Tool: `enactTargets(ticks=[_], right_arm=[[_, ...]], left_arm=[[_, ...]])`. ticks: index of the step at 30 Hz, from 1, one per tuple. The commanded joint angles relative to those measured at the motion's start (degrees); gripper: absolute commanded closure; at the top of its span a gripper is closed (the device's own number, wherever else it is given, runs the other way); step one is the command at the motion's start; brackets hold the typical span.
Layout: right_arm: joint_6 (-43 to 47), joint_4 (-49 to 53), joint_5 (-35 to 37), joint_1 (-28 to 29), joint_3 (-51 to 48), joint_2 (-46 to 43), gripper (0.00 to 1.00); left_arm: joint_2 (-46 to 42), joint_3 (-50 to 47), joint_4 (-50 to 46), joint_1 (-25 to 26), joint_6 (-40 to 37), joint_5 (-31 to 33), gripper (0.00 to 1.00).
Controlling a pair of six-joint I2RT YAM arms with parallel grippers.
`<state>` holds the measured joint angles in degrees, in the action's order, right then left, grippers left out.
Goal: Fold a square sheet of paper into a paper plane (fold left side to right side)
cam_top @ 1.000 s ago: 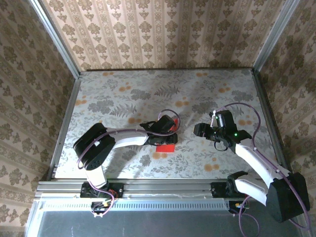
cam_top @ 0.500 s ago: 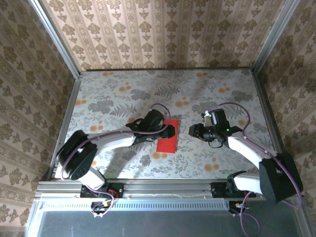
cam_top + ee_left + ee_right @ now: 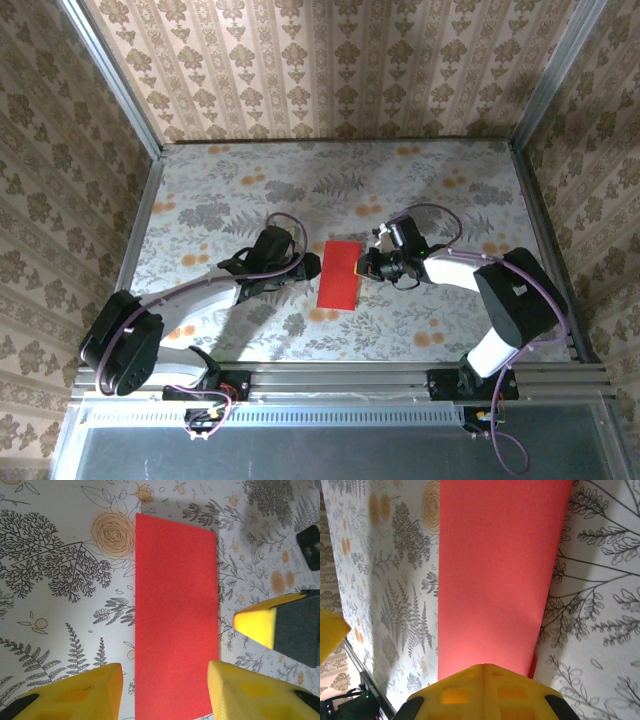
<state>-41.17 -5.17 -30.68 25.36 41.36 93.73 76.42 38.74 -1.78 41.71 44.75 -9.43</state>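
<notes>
The square sheet of paper [image 3: 338,275] is bright red and lies flat on the floral table, folded into a tall narrow rectangle. A paper plane is out of view. My left gripper [image 3: 308,266] sits just left of the sheet, open. In the left wrist view its yellow fingers [image 3: 95,692] straddle the near end of the paper [image 3: 175,610] with nothing between them. My right gripper [image 3: 368,266] is shut, its tips at the sheet's right long edge. In the right wrist view the closed tips [image 3: 484,666] lie over the paper [image 3: 495,565]. A sliver of a lower layer [image 3: 532,667] peeks out beside them.
The floral table cover [image 3: 230,200] stretches out on all sides of the sheet. Metal rails [image 3: 130,250] and patterned walls enclose it. The right gripper's yellow finger [image 3: 260,625] shows in the left wrist view, close to the sheet's right edge.
The left arm drew back leftward off the sheet and its jaws widened, uncovering the folded rectangle. The right gripper moved left to the sheet's right edge and went from open to shut.
</notes>
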Motion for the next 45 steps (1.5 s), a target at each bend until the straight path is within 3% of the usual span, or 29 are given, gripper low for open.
enactTargets(ticks=[1,20,30,36,45], right_arm=[[-0.9,-2.3,-1.7,0.9,1.2,2.8,0.96],[1.5,-2.6,-1.1,0.9,0.4,8.9,0.98],[1.6,-2.8,-1.4,1.0,0.0,9.1,0.99],[1.5,-3.0,-1.4,1.1,-0.1,9.0,0.99],[1.5,-3.2,-1.5,1.1,-0.3,8.8,0.99]], left_arm=[[0.7,-0.1,-1.0,-0.9,-1.6,-2.4,0.52],[13.9,5.3,0.5,-1.1,-2.2,-12.4,0.56],[17.7,5.2,3.3,-1.4,-1.0,-13.3,0.56],[19.1,4.7,4.8,-1.5,-0.5,-14.2,0.61],[17.1,2.6,7.2,-1.6,1.1,-13.4,0.75]])
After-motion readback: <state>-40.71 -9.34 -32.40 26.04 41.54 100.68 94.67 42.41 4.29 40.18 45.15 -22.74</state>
